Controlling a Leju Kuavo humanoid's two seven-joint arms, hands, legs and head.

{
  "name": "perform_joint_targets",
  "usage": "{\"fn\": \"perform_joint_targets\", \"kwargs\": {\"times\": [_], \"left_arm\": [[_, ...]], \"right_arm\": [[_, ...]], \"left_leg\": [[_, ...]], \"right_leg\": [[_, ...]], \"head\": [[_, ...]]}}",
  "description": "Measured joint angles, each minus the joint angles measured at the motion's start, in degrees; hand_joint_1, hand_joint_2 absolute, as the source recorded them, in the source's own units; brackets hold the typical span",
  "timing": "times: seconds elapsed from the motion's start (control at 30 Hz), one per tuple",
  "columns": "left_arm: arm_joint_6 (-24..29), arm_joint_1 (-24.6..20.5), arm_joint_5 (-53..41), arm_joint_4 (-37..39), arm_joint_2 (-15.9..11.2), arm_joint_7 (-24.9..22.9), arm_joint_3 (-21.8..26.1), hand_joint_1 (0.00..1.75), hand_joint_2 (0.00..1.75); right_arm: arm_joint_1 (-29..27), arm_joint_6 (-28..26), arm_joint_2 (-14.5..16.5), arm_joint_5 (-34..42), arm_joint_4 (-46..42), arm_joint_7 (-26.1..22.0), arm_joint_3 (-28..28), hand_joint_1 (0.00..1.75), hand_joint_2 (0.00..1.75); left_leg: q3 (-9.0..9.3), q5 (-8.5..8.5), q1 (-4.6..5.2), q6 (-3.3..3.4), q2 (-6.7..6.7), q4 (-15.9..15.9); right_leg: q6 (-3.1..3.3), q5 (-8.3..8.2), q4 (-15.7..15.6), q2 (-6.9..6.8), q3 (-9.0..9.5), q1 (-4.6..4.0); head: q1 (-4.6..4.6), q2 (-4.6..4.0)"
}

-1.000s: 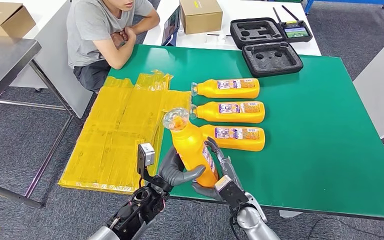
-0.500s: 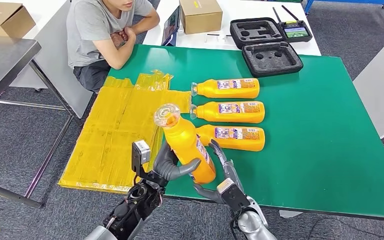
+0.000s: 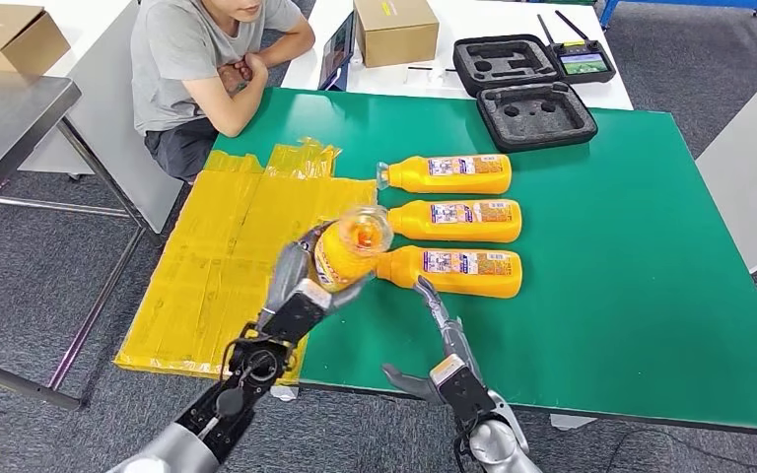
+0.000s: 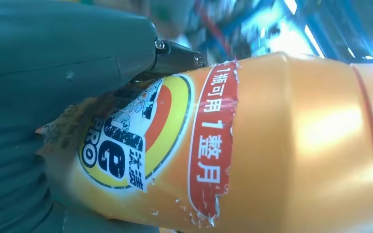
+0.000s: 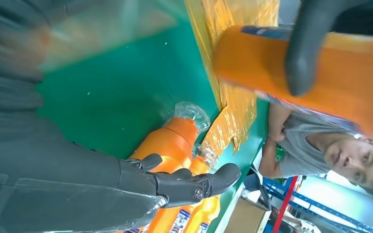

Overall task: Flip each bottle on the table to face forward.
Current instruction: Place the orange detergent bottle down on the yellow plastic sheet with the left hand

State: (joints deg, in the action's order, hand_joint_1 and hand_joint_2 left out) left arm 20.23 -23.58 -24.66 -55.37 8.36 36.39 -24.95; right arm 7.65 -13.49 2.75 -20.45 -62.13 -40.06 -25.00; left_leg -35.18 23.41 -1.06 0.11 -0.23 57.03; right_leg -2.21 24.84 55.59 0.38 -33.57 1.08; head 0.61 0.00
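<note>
Left hand [image 3: 301,291] grips raised bottle [image 3: 347,248]; right hand [image 3: 442,340] open beside it

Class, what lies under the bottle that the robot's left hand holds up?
Under the raised bottle gripped by the left hand lie green table and yellow plastic sheet; the spot directly beneath is covered.

Three orange plastic bottles [image 3: 450,219] lie side by side mid-table, caps toward the yellow plastic sheet [image 3: 227,256] draped over the green table's [image 3: 641,276] left edge. A black foam case [image 3: 536,115] sits at the far edge.
</note>
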Motion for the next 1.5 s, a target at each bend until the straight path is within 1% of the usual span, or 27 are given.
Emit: {"fn": "perform_joint_targets", "kwargs": {"times": [0.03,0.1,0.27,0.33,0.47,0.53,0.63,0.73,1.0,1.13,1.3,1.5], "left_arm": [[1.8,-0.6,-3.2,0.6,-0.5,-1.4,-0.2,1.75,1.75],[3.2,-1.8,-8.0,1.5,-1.3,-3.3,-0.2,1.75,1.75],[1.6,-3.5,-12.2,2.2,-2.4,-5.3,-0.1,1.75,1.75],[2.0,-4.3,-15.2,2.5,-2.8,-7.7,-0.1,1.75,1.75],[4.4,-6.4,-25.0,3.6,-4.0,-14.7,-0.2,1.75,1.75],[4.7,-7.6,-31.5,4.3,-4.9,-19.8,-0.4,1.75,1.75],[2.4,-9.7,-41.2,5.5,-6.3,-27.7,-0.9,1.75,1.75],[-0.9,-12.0,-45.7,7.5,-7.2,-31.7,-1.3,1.75,1.75],[-2.9,-14.6,-47.5,11.2,-8.0,-33.4,-1.7,1.75,1.75],[-6.0,-15.5,-48.1,14.1,-8.1,-34.5,-1.7,1.75,1.75],[-10.2,-17.1,-49.1,19.6,-8.0,-36.4,-1.5,1.75,1.75],[-12.4,-17.9,-49.1,24.7,-8.0,-35.4,-0.4,1.75,1.75]], "right_arm": [[-0.2,0.0,0.0,0.1,-0.2,0.0,0.1,0.0,1.75],[-0.6,0.0,0.0,0.2,-0.5,0.0,0.2,0.0,1.75],[-1.2,-0.1,0.0,0.8,-1.3,0.0,0.5,0.0,1.75],[-1.3,-0.3,-0.1,1.0,-1.4,0.0,0.6,0.0,1.75],[-1.4,-0.5,-0.1,1.7,-1.6,0.0,0.6,0.0,1.75],[-1.5,-0.5,-0.1,2.0,-1.6,0.0,0.6,0.0,1.75],[-1.7,-0.4,-0.2,2.5,-1.6,0.0,0.6,0.0,1.75],[-1.7,-0.3,-0.1,2.9,-1.6,0.0,0.6,0.0,1.75],[-1.7,0.1,0.2,3.0,-1.6,0.0,0.6,0.0,1.75],[-1.5,0.7,0.4,3.0,-1.5,0.0,0.6,0.0,1.75],[-1.2,1.7,1.1,2.4,-1.4,0.0,0.6,0.0,1.75],[-1.1,2.5,1.6,2.1,-1.4,0.0,0.6,0.0,1.75]], "left_leg": [[0.0,0.0,0.0,0.0,0.0,0.0],[-0.01,-0.01,0.0,0.0,0.0,0.0],[-0.02,-0.01,0.02,0.0,0.0,0.0],[-0.03,-0.01,0.02,0.0,0.0,0.0],[-0.02,-0.01,0.0,-0.01,0.0,0.0],[-0.02,-0.02,-0.04,-0.02,0.0,0.0],[-0.02,-0.04,-0.08,-0.04,0.0,0.0],[-0.02,-0.04,-0.08,-0.04,0.0,0.0],[-0.06,-0.04,-0.07,-0.04,-0.01,0.0],[-0.06,-0.04,-0.08,-0.04,0.0,0.0],[-0.05,-0.05,-0.1,-0.05,0.0,0.0],[-0.07,-0.04,-0.09,-0.05,0.0,0.0]], "right_leg": [[0.0,0.0,0.0,0.0,0.0,0.0],[0.0,0.0,0.0,0.0,0.0,0.0],[0.0,0.0,0.0,0.0,-0.01,0.03],[0.0,0.0,0.0,0.0,-0.01,0.03],[0.0,0.0,0.0,0.0,-0.03,0.0],[0.01,-0.01,0.0,0.0,-0.02,-0.04],[0.01,-0.01,0.0,0.0,-0.03,-0.07],[0.01,-0.01,0.0,0.0,-0.02,-0.07],[0.01,-0.01,0.0,0.0,-0.03,-0.07],[0.01,-0.01,0.0,0.0,-0.04,-0.08],[0.01,-0.01,0.0,0.0,-0.04,-0.09],[0.01,-0.01,0.0,0.0,-0.05,-0.08]], "head": [[-0.01,0.0],[-0.01,0.0],[-0.01,0.0],[-0.02,0.0],[-0.01,-0.01],[-0.01,0.0],[-0.02,0.0],[-0.01,0.0],[-0.02,0.0],[-0.02,0.0],[-0.02,-0.01],[-0.02,0.0]]}}
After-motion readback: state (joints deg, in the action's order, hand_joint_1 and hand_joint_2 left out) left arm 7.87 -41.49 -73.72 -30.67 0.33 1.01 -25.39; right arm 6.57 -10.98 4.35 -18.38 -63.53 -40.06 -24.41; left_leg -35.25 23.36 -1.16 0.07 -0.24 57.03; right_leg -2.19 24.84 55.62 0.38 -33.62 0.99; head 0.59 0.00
